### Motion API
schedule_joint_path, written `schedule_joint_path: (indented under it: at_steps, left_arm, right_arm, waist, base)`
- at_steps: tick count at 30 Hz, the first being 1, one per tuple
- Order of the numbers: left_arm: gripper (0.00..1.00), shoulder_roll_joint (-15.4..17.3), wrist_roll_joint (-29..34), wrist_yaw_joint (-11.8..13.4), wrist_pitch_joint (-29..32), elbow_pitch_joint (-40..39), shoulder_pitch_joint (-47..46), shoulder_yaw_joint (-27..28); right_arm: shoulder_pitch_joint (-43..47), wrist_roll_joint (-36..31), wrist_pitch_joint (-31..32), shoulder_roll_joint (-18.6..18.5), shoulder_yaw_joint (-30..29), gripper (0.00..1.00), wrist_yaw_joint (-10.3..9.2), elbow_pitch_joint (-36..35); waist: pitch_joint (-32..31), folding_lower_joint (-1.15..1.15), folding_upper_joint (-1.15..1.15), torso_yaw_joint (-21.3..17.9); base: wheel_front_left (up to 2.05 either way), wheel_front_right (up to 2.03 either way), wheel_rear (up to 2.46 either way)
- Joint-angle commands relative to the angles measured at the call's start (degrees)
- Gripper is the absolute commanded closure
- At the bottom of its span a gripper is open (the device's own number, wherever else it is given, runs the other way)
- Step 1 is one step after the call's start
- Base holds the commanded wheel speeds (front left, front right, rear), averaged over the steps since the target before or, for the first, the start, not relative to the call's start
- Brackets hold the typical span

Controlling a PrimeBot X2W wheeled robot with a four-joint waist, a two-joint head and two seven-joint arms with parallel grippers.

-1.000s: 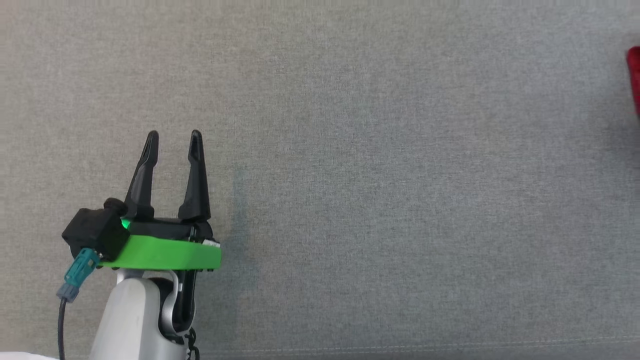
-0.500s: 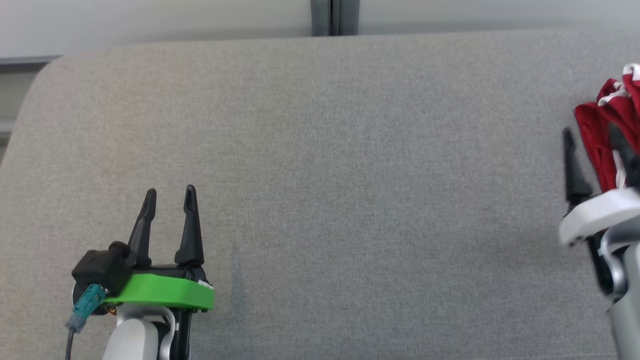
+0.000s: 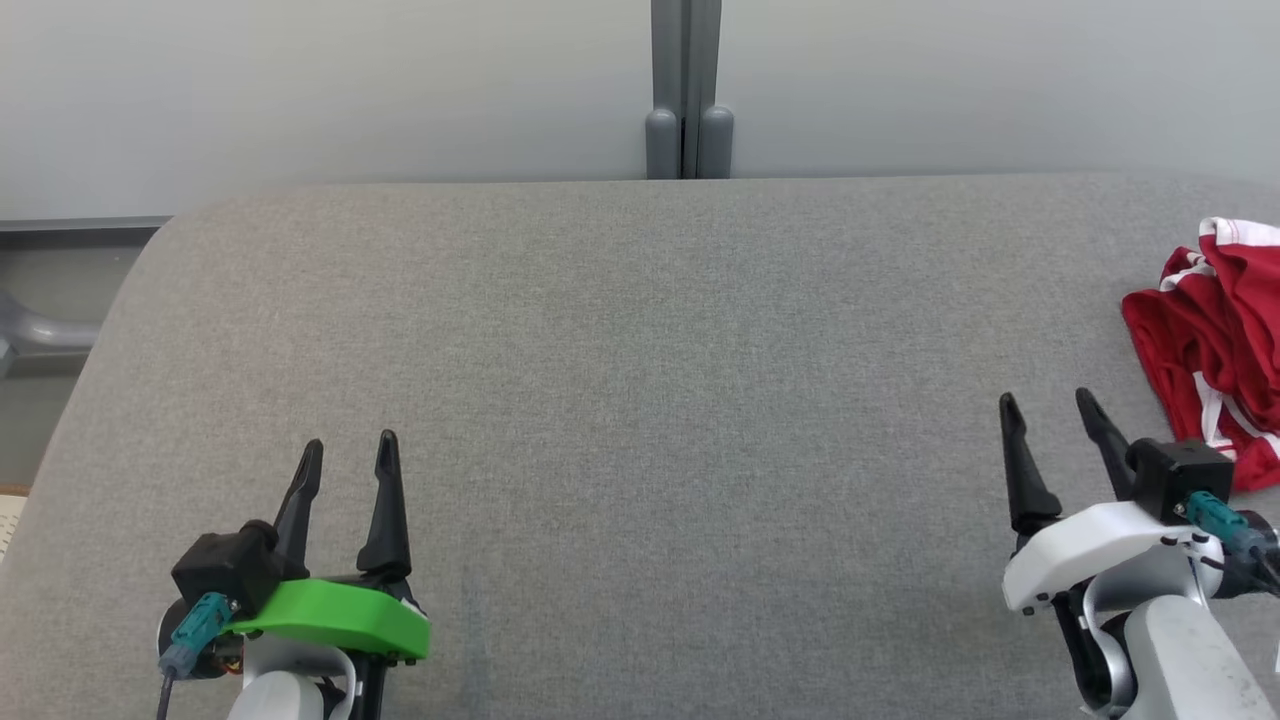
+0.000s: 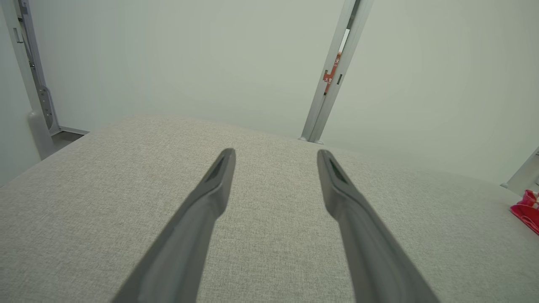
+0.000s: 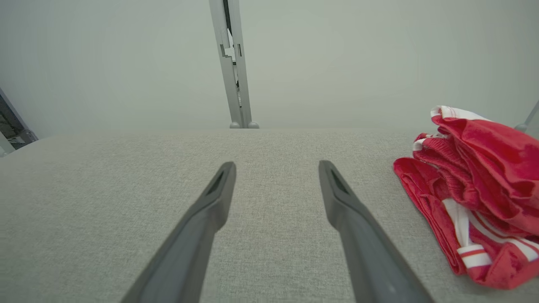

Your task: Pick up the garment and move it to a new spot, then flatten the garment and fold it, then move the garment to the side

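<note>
The garment (image 3: 1215, 340) is a crumpled red piece with white stripes, lying at the far right of the grey upholstered surface (image 3: 640, 400). In the right wrist view the garment (image 5: 476, 193) lies just right of my fingers, apart from them. My right gripper (image 3: 1048, 410) stands open and empty, a short way to the near left of the garment. My left gripper (image 3: 350, 450) is open and empty at the lower left, far from the cloth. The left wrist view catches a red corner of the garment (image 4: 526, 210) at its right edge.
A pale wall with a grey vertical post (image 3: 685, 90) runs behind the surface's far edge. The surface's left corner is rounded, with a grey floor and a rail (image 3: 40, 330) beyond it.
The head camera has tilted up, bringing the far edge, the wall, the right gripper and more of the garment into view. Both grippers stay open.
</note>
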Motion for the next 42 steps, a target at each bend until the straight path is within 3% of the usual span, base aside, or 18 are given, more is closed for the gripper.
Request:
schedule_joint_path:
  at_steps: [1,18,42]
  left_arm:
    - [0.0,0.2,0.45,-0.17,0.03,0.66,0.44,0.14]
    - [0.0,0.21,0.49,-0.17,0.02,3.63,-3.61,-1.34]
    - [0.0,0.2,1.45,-0.17,0.02,2.78,-2.32,0.29]
  right_arm:
    - [0.83,-0.2,-0.38,0.38,0.42,0.0,-0.08,0.47]
    - [-0.15,-1.22,-1.43,1.95,1.88,0.0,-0.08,3.09]
    - [-0.03,-2.54,-1.55,2.67,1.72,0.0,-0.08,3.31]
  waist:
    - [-0.75,0.0,0.0,-0.11]
    - [1.03,0.0,0.0,-1.33]
    - [1.06,0.0,0.0,-1.24]
  base:
    - [0.0,0.0,0.0]
    - [0.0,0.0,0.0]
    - [0.0,0.0,0.0]
